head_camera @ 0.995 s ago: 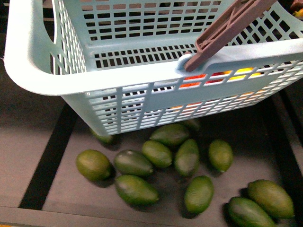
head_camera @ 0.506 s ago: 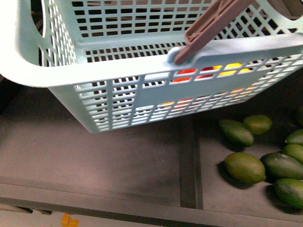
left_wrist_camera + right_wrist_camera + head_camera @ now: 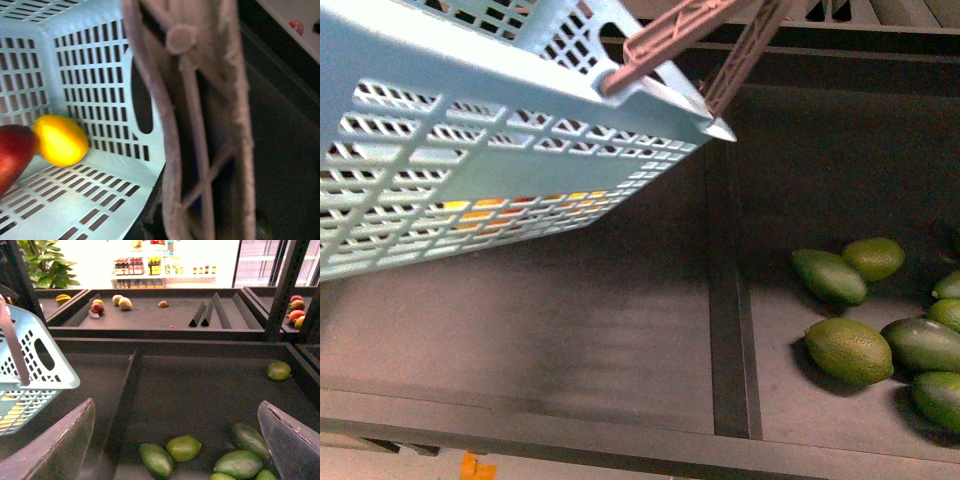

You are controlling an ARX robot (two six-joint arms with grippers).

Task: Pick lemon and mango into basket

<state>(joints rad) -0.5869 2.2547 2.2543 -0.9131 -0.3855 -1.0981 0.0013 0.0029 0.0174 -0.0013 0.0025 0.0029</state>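
Note:
The light aqua basket hangs tilted over the left compartment, its two brown handles raised together. In the left wrist view the handles fill the middle. My left gripper is shut on them, and its fingers are hidden behind them. Inside, on the slotted floor, the yellow lemon lies beside the red mango, touching it. Their colours show through the basket wall. My right gripper is open and empty, above green fruits and to the right of the basket.
Several green oval fruits lie in the right compartment, past a raised divider. The tray's front lip runs below. A farther shelf holds scattered fruits, more fruits sit at far right, and a black post stands there.
The basket has swung up and to the left and tilted more steeply. The green fruits that lay under it now lie at the right of the front view.

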